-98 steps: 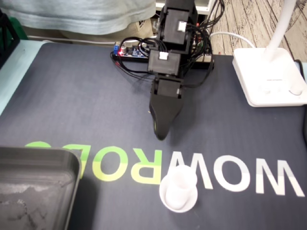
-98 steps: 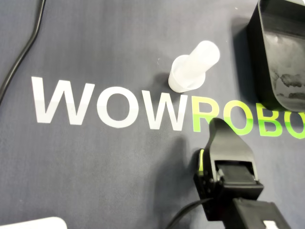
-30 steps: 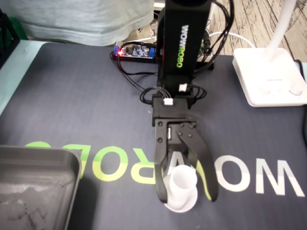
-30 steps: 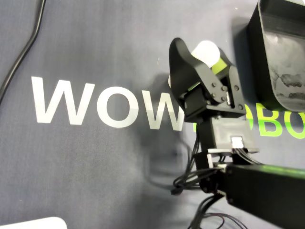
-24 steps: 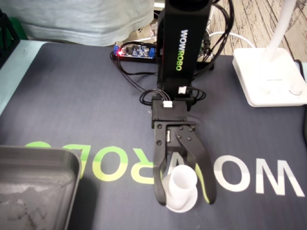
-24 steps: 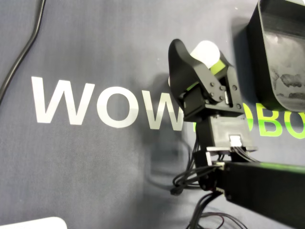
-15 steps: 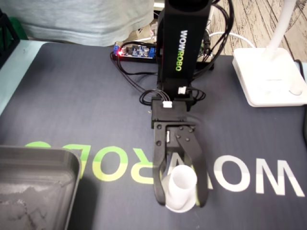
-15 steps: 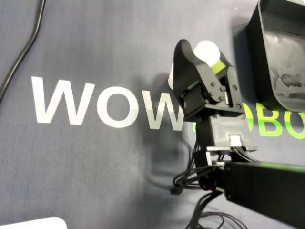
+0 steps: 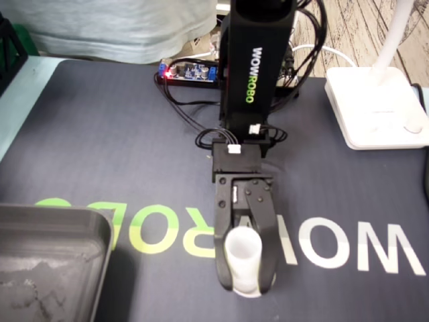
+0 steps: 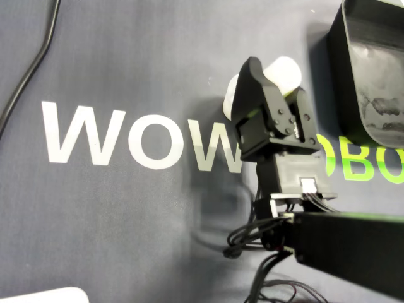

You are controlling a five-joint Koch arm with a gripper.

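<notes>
"Overhead view first. Where is the white cup (image 10: 288,68)?"

"It's between the jaws of my gripper (image 10: 276,79), standing on the grey mat (image 10: 126,76) beside the printed lettering. The two jaws press on its opposite sides with no gap that I can see, so I call it clamped."

"And its axis?"

"Upright, wide foot on the mat. In the fixed view the cup (image 9: 241,255) rises between the two black fingers, and the gripper (image 9: 245,287) comes at it from the arm's side, pointing toward the camera."

"Where would you take it?"

"My guess is the black tray (image 9: 60,225). It sits well apart, to the left of the cup in the fixed view but to the right in the overhead view (image 10: 346,69). I'd lift straight up before swinging sideways, so the foot clears the tray's rim."
</notes>
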